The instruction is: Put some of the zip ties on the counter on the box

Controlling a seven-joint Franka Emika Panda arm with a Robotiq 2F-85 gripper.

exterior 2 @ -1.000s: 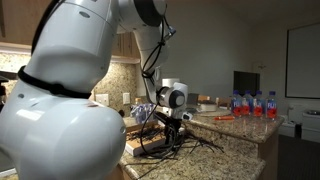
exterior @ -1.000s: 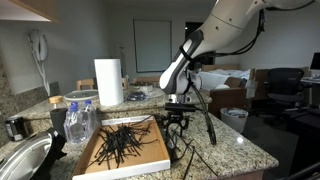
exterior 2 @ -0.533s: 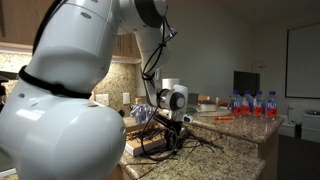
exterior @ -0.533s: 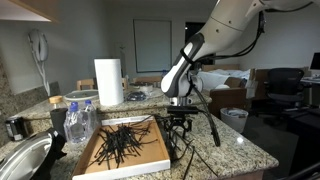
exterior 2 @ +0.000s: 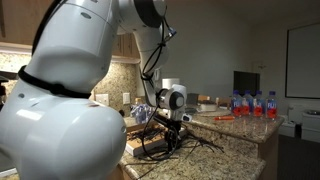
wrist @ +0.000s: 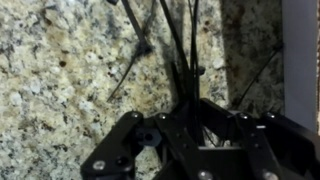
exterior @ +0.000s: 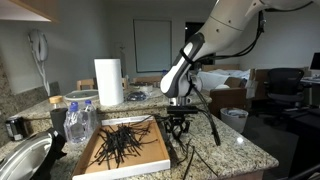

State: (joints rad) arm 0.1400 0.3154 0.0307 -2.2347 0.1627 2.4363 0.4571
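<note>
Hanging straight down in an exterior view, the gripper (exterior: 178,124) sits low over the bench (exterior: 235,150), just beside the box (exterior: 152,153). Loose zip ties (exterior: 192,140) lie around it, and many more are piled in the box. In an exterior view from behind the arm, the gripper stands among zip ties sprawled on the bench. In the wrist view its jaws look drawn close with a few zip ties running between them. Whether they pinch them I cannot tell.

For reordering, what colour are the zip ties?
Black zip ties, clearest in an exterior view.
</note>
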